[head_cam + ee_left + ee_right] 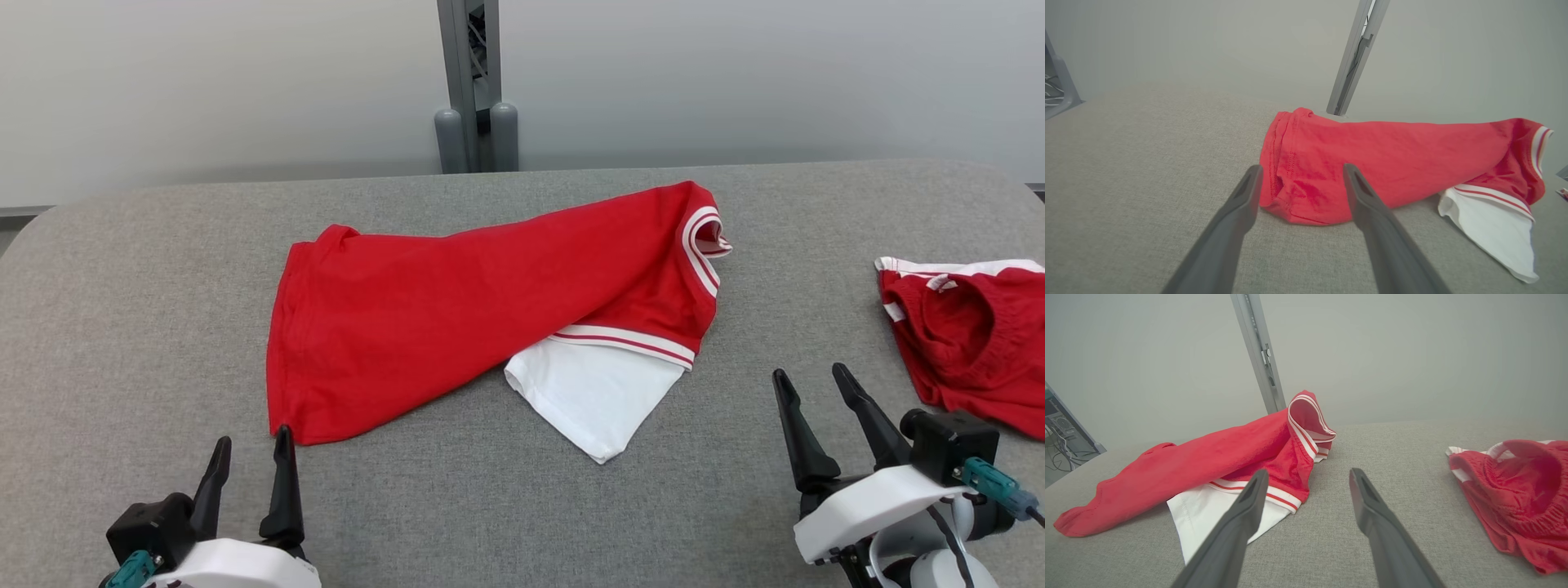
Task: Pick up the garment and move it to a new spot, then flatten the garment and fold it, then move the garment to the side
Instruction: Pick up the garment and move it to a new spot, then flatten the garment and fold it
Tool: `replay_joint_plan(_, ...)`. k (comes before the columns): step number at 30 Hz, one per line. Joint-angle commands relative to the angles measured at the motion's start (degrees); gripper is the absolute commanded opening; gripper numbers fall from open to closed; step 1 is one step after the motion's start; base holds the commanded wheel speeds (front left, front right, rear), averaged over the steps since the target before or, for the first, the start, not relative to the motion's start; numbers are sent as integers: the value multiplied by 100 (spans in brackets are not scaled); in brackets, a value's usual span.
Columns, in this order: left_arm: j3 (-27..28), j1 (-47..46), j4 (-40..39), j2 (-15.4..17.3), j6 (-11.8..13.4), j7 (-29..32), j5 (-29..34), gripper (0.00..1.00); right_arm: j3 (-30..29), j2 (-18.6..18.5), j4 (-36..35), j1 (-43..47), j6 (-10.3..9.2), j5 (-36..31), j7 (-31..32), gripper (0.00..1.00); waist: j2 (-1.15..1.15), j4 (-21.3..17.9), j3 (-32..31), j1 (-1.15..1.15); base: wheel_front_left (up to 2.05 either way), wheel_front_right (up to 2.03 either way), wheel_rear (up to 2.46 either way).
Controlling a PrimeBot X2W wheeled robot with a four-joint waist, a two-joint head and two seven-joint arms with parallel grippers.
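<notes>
On the grey surface (122,327), the garment (457,327) runs left to right, hem leftward.

The head camera looks forward and down over the tabletop (522,523), with the shirt (457,318) at centre and the shorts (971,343) at 3 o'clock. The left wrist camera sits low and close, facing the shirt's hem along the left tool (1301,167). The right wrist camera, equally low, looks along the right tool (1308,471). With the head view it shares the shirt, the shorts and the post (1258,355).

No lettering, number, brand or label is legible on the red jersey with white-striped trim (457,318), the red elastic-waisted shorts (971,343) or the grey fabric tabletop (122,327).
</notes>
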Motion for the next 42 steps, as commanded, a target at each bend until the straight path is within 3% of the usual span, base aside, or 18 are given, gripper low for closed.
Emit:
replay_joint_plan(1, 49, 53, 15, -35, -45, -3, 66, 100, -16, -36, 37, -45, 1, 45, -39, 100, 0, 0, -18, 0, 0, 0, 0)
replay_joint_plan(15, 164, 107, -126, -146, -133, -2, 311, 100, -66, -36, 117, -24, 1, 12, -26, 100, 0, -53, -111, 0, 0, 0, 0)
replay_joint_plan(42, 73, 562, -785, 49, 94, 178, 466, 100, -73, -36, 17, 245, 1, 24, -26, 100, 0, -2, -496, 0, 0, 0, 0)
